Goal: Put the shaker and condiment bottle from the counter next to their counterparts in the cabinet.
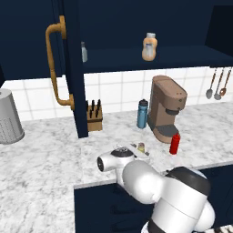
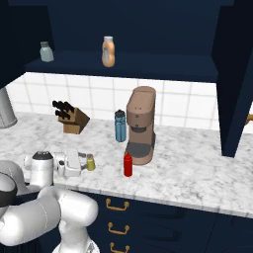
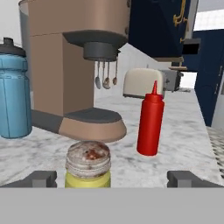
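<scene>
The small yellow-green shaker (image 3: 88, 168) stands on the marbled counter (image 1: 41, 150), between the two fingertips (image 3: 41, 178) of my gripper (image 3: 113, 179). The jaws stand wide and open, clear of it on both sides. From the base, the shaker (image 1: 141, 147) sits right at the hand's tip (image 2: 85, 163). The red condiment bottle (image 3: 150, 120) stands upright just beyond it, beside the coffee machine's base (image 1: 174, 144). On the cabinet shelf (image 1: 182, 57) stand the counterparts: a slim grey shaker (image 1: 84, 52) and a peach-orange bottle (image 1: 149, 47). The cabinet door (image 1: 73, 68) hangs open.
A brown coffee machine (image 1: 166, 108) and a blue flask (image 1: 142, 113) stand close behind the shaker. A knife block (image 1: 94, 116) sits near the wall, a grey canister (image 1: 8, 117) at far left. Utensils (image 1: 217, 85) hang at right. A toaster (image 3: 142, 82) stands farther along the counter.
</scene>
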Motion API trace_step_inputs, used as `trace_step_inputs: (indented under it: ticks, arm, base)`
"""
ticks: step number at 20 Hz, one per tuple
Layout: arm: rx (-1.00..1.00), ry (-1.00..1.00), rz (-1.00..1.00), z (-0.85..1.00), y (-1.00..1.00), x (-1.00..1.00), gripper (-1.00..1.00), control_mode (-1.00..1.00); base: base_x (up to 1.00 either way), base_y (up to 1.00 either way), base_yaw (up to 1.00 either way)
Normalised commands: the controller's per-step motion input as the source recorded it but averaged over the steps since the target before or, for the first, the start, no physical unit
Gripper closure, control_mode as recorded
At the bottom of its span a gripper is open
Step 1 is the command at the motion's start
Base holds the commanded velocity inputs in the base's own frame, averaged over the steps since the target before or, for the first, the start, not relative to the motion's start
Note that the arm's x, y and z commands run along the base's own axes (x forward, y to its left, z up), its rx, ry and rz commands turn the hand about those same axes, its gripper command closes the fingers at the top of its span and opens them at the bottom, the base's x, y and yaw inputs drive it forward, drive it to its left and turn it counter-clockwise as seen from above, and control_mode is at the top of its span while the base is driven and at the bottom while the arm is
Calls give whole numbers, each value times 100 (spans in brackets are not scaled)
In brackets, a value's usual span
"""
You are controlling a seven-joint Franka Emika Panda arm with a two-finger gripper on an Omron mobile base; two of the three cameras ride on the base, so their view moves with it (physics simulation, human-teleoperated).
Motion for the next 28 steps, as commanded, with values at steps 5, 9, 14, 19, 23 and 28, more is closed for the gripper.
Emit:
trace_step_inputs:
  ticks: [5,9,14,19,23,28]
  arm:
    - [0,1,0,-36,-3,35,-100,-100]
    - [0,4,0,-34,0,44,-100,-100]
    - [0,3,0,-29,-4,27,100,-100]
    - [0,0,3,23,0,0,100,-100]
    - [1,-6,27,97,0,-10,100,-100]
    - [12,0,32,98,-14,-7,100,-100]
  base:
    - [0,0,0]
    - [0,0,0]
    - [0,0,0]
    - [0,0,0]
    - [0,0,0]
    - [0,0,0]
